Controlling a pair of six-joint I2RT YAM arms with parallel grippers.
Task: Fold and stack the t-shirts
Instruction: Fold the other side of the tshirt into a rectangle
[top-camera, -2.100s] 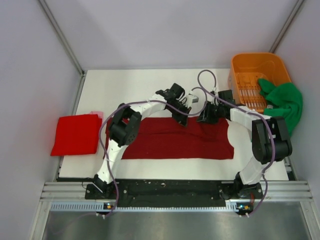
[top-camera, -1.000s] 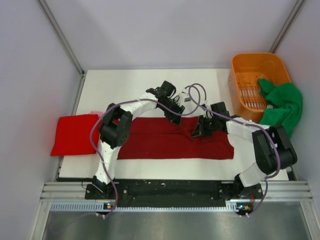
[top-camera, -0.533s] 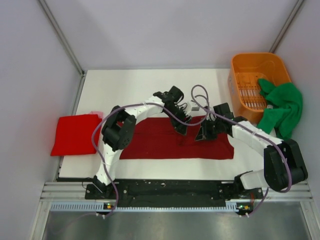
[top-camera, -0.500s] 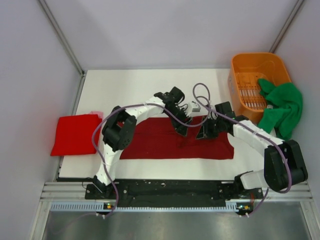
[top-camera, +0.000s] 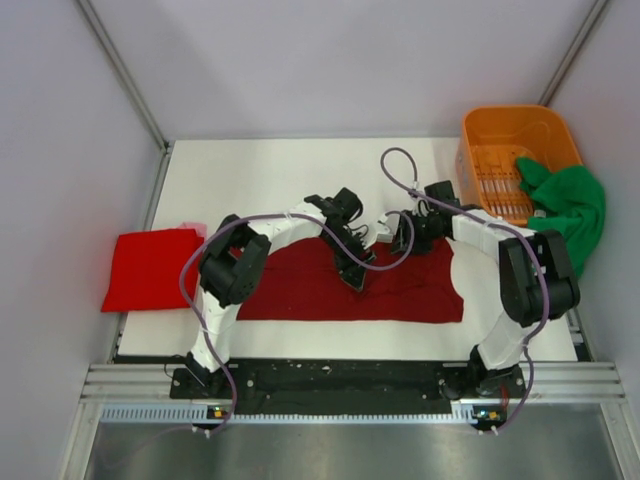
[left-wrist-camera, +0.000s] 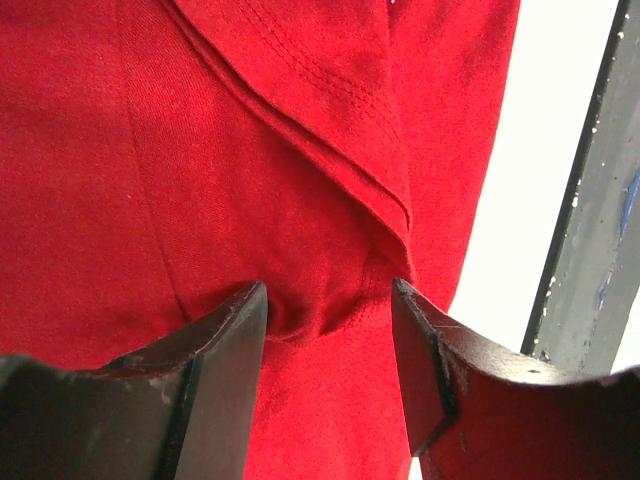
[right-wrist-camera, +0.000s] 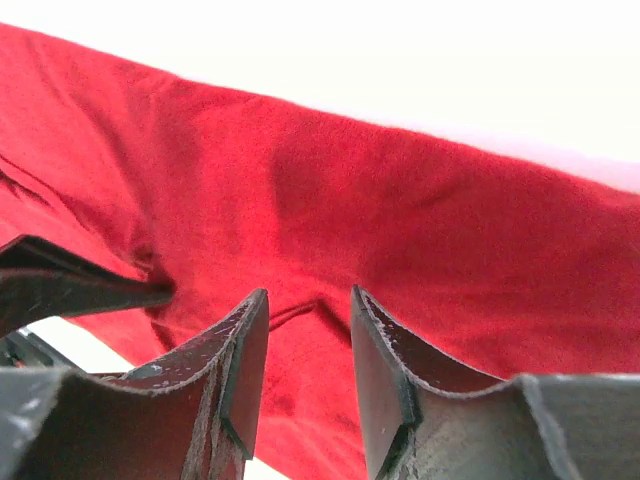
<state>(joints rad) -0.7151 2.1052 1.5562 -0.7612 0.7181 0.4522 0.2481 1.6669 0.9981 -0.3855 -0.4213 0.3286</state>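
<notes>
The dark maroon t-shirt (top-camera: 300, 290) lies as a long band across the middle of the desk (top-camera: 250, 175). The left arm works over its middle, the right near its far edge. The left gripper (left-wrist-camera: 325, 318) is half open around a bunched fold, and the right gripper (right-wrist-camera: 300, 330) nips the cloth just beside it. The risk is a shallow pinch: if either catches only the top layer, the fold may open when lifted. With both grips so near each other, the free ends may sag and drag — or the fingers could collide.
</notes>
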